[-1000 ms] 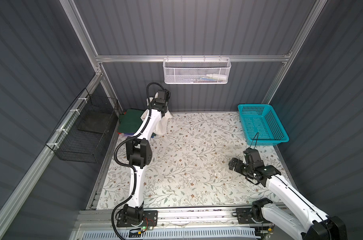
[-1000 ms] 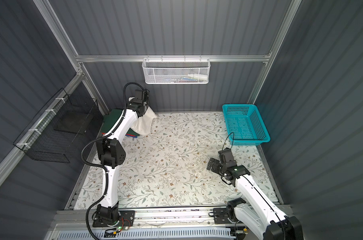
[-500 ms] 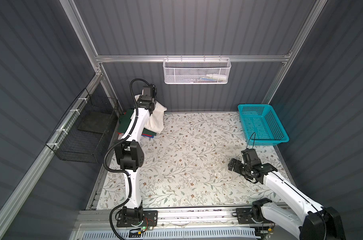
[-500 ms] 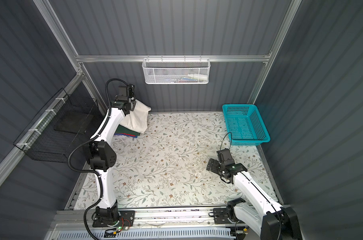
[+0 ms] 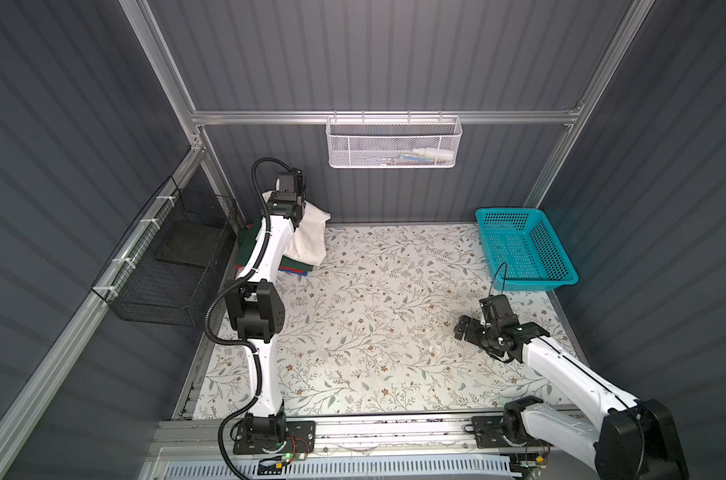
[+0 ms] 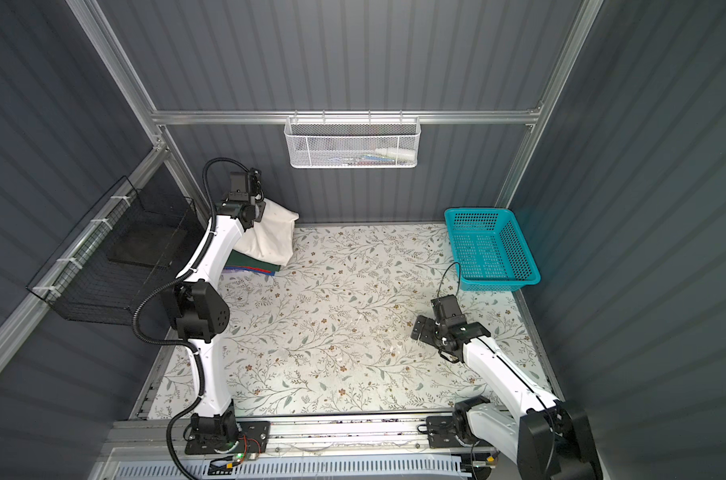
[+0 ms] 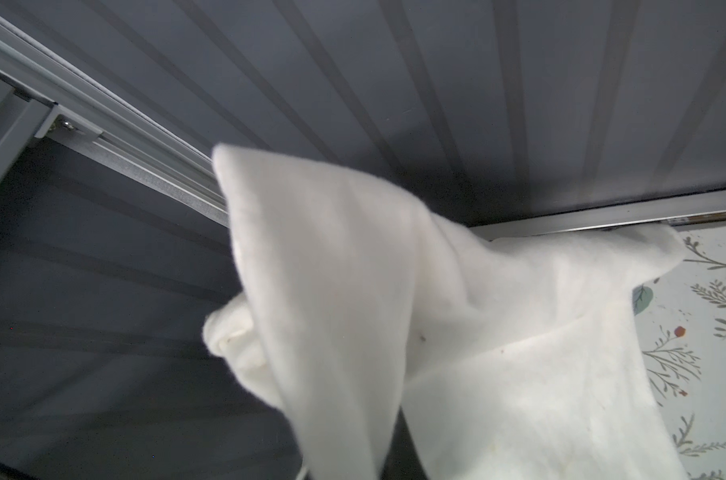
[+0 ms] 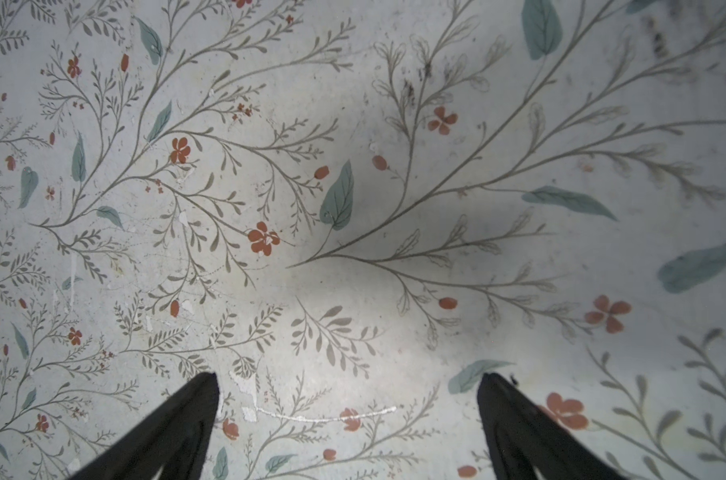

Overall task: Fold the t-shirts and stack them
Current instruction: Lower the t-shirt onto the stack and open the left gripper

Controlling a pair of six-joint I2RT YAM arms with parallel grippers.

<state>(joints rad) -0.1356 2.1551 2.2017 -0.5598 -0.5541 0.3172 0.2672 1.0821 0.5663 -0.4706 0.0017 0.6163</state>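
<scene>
- Shirt in the air: the white t-shirt (image 5: pixel 309 232) hangs at the upper left of both top views, its lower edge draping onto the pile beneath.
- The left gripper (image 5: pixel 298 198) is clamped tight on the shirt's top edge, up high by the back wall. I'd say that height is to let the cloth clear the pile before it is laid down.
- The left wrist view is mostly white cloth (image 7: pixel 456 332), with the fingers hidden behind it.
- Underneath, a folded dark green t-shirt (image 6: pixel 253 262) sits on a blue t-shirt (image 6: pixel 251 270) with red edging, tucked into the table's upper-left corner. That looks like the stacking spot.
- The right gripper (image 5: pixel 461 327) is at the lower right, jaws spread wide with nothing between them, low over the bare table (image 5: pixel 373 324). It looks parked out of the way.
- The teal basket (image 5: pixel 535 284) at the right edge shows no shirts inside.
</scene>
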